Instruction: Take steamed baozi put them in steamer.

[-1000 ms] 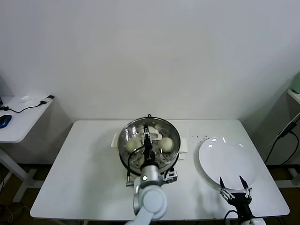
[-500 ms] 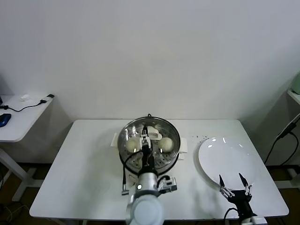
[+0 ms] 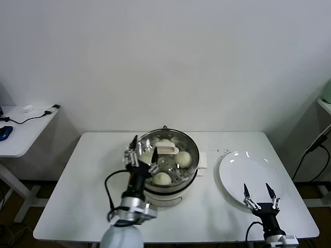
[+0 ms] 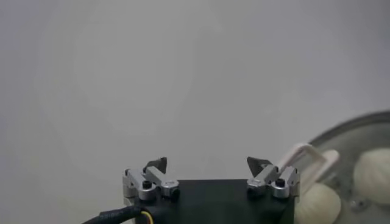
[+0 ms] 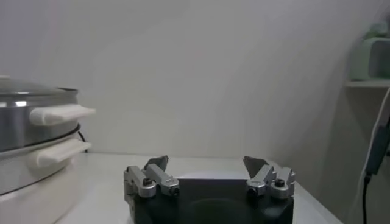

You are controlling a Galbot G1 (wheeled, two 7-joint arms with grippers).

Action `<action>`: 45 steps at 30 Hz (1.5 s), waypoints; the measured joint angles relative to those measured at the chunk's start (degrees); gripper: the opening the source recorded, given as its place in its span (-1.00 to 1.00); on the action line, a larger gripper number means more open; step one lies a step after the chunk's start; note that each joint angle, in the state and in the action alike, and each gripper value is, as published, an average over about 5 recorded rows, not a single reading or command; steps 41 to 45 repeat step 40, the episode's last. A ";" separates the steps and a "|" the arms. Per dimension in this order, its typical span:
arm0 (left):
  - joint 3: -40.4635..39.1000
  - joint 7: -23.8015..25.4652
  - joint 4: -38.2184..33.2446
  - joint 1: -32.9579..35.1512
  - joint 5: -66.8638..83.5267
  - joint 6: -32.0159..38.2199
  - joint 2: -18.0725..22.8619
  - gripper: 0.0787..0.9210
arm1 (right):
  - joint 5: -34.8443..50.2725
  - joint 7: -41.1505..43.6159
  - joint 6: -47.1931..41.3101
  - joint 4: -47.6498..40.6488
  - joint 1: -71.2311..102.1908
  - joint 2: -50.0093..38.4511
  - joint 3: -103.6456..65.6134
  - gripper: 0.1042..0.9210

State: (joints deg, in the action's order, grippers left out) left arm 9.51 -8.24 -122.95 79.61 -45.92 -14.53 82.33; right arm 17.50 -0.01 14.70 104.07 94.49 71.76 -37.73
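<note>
Nearest the robot, the right hand [image 3: 261, 197] hovers by the near edge of the white plate [image 3: 253, 175], its fingers spread and holding nothing. On the other side, the left hand [image 3: 140, 155] is raised at the left rim of the steamer [image 3: 164, 161], fingers likewise spread wide and empty. The steamer stands mid-table [image 3: 88, 181]. Inside it lie the steamed baozi [image 3: 162, 179]: one near, one to the right, one partly hidden behind the left hand, and one at the back.
</note>
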 measured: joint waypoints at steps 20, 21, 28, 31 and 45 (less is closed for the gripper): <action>29.61 9.14 11.23 14.57 56.60 24.79 -6.00 0.77 | 1.94 -0.26 2.33 -2.08 -1.19 0.38 1.63 0.76; 29.59 9.48 12.31 14.91 57.21 25.81 -6.01 0.77 | 1.98 -0.34 2.33 -2.13 -1.19 0.35 1.77 0.76; 28.35 10.96 16.85 16.59 59.67 30.84 -5.91 0.77 | 2.03 -0.63 2.37 -2.62 -1.40 0.50 2.69 0.76; 27.69 11.41 17.74 17.02 60.11 32.28 -5.91 0.77 | 2.04 -0.68 2.40 -2.80 -1.47 0.55 2.89 0.76; 26.13 11.71 18.66 17.66 60.45 34.53 -5.43 0.77 | 2.06 -0.73 2.37 -2.98 -1.49 0.67 3.11 0.76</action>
